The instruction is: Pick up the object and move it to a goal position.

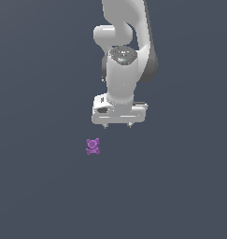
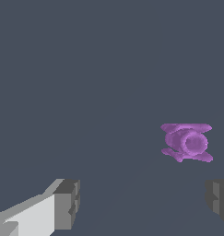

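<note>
Hand [image 1: 117, 125] spread wide, purple bear [image 1: 92, 146] at its 7 o'clock on tabletop [image 1: 40, 186]; prob light, rigid, pinch across torso.

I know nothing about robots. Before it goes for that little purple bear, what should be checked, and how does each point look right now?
1. End effector open: ok, fingers spread wide.
2. End effector empty: ok.
3. Purple bear in sight: ok, both views show it.
4. End effector over the bear: not ok; it sits toward the exterior view's left, outside the fingers.
5. Bear's surroundings free of obstacles: ok.
6. Goal position known: cannot tell, no marker visible.
</note>
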You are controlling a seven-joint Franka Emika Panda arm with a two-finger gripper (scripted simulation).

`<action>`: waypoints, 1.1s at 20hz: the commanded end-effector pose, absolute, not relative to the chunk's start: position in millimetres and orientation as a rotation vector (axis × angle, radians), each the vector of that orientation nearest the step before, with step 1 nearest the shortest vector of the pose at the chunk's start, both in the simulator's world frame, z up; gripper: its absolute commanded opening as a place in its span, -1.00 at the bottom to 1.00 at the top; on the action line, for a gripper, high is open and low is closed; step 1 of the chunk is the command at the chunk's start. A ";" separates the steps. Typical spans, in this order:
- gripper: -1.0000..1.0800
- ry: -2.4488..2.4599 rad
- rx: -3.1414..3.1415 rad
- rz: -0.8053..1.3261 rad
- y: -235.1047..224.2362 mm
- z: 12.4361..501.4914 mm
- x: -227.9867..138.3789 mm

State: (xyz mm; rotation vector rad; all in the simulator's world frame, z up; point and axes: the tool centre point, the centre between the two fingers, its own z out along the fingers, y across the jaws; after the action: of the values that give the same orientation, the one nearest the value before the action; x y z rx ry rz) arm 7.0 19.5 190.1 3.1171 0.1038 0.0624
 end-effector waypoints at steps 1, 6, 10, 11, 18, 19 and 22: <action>0.92 0.104 3.119 0.056 10.4 182.8 9.5; 0.92 0.107 3.125 0.039 -20.2 158.0 17.2; 0.92 0.111 3.132 0.022 -54.3 130.3 22.5; 0.92 0.112 3.133 0.018 -61.9 124.1 23.2; 0.92 0.116 3.139 0.002 -97.0 95.2 24.3; 0.92 0.116 3.139 0.001 -99.3 93.2 24.2; 0.92 0.116 3.139 0.000 -102.3 90.7 24.2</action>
State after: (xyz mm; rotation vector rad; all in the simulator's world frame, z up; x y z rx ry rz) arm 23.6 -101.3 91.9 3.1390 0.1130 -0.0011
